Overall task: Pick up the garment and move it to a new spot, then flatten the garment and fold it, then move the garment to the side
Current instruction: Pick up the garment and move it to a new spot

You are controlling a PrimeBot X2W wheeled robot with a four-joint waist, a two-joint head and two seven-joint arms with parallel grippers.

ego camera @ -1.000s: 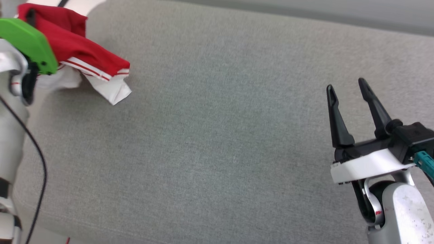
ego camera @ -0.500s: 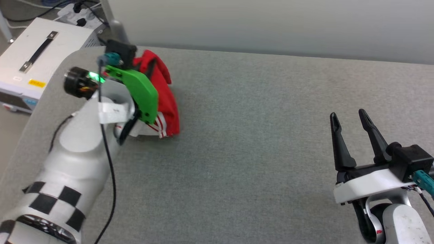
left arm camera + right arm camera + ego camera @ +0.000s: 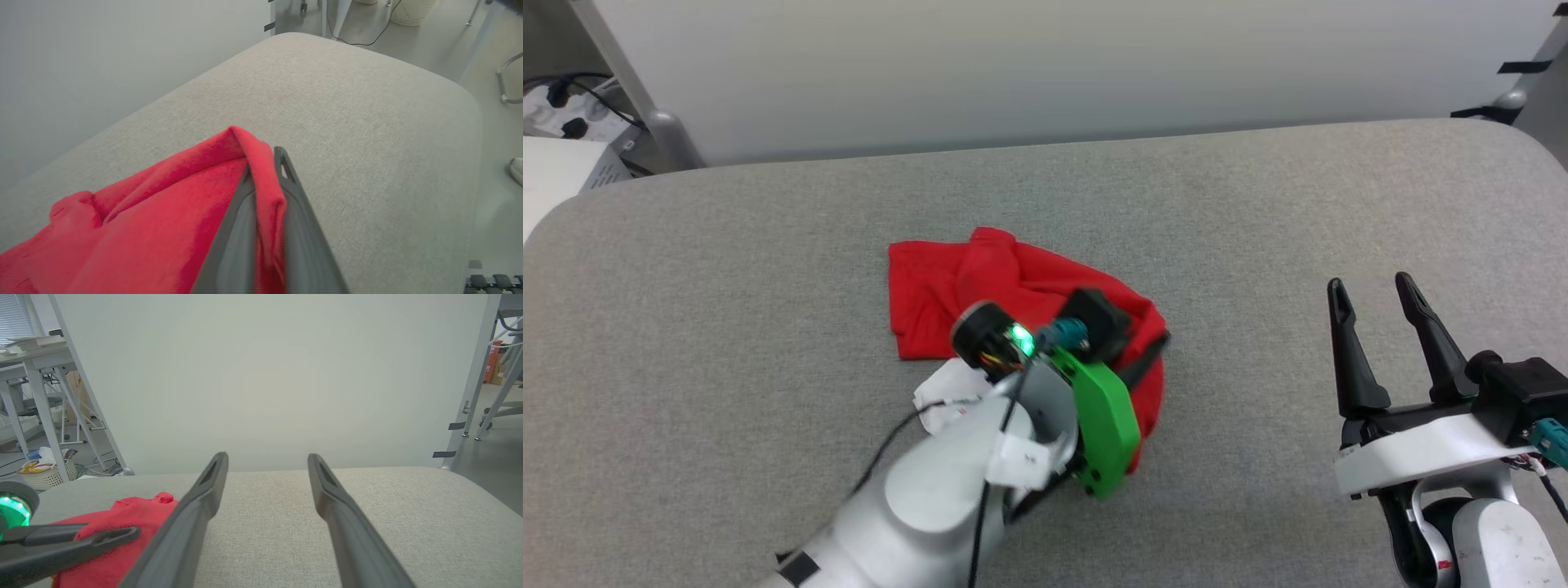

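Red garment (image 3: 947, 286) pinched by left gripper (image 3: 265, 160), table beneath; right gripper (image 3: 1372, 286) spread, empty

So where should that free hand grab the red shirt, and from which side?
Probably the rumpled right-hand edge of the shirt, coming in low from the right. That edge faces the open right hand and looks bunched up over the grey table, giving it a fold to pinch. The left hand is shut on a raised fold close by, so stay clear of it.
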